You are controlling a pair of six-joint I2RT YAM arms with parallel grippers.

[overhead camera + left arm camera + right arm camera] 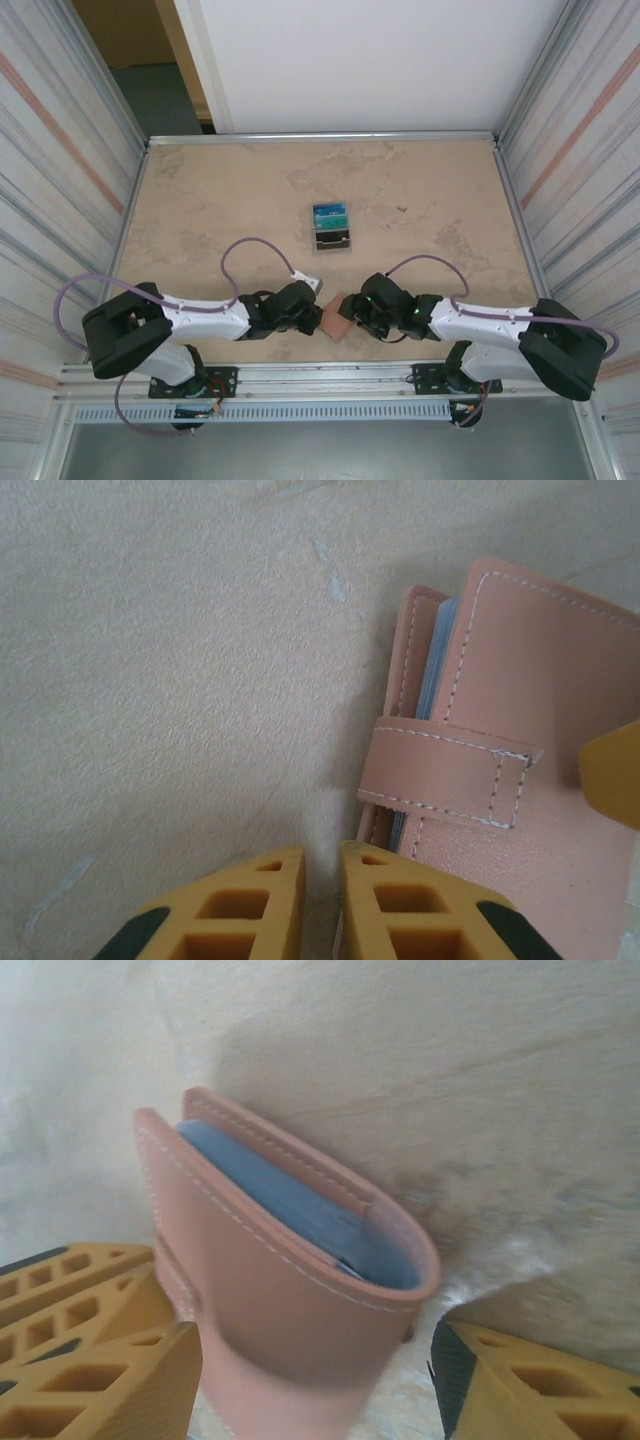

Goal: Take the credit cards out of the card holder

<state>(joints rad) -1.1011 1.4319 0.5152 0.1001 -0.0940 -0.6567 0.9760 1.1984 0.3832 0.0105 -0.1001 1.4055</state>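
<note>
Lying near the front edge of the worktop (220,210), right between the two arms, the holder (520,680) is sitting folded, with its strap (450,775) lying across the open edge, so by my reading none of the cards is out yet. A blue layer (280,1205) is showing between the covers; cards or lining, I cannot tell. The right pincer (310,1320) is standing wide astride the holder, a pad at each side, probably to steady it, though whether it is actually pressing is unclear. The left pincer (320,855) is hovering just beside the strap, its jaws nearly together with nothing in the thin slit, likely narrowed to pick at that strap. Farther out, well apart, a dark stand (331,228) is displaying teal cards (329,212). The worktop is looking beige, matte and mottled like stone. Striped panels (60,150) are hemming in both sides, a white wall (350,60) is standing at the back, and a doorway (150,70) is opening at the far left.
</note>
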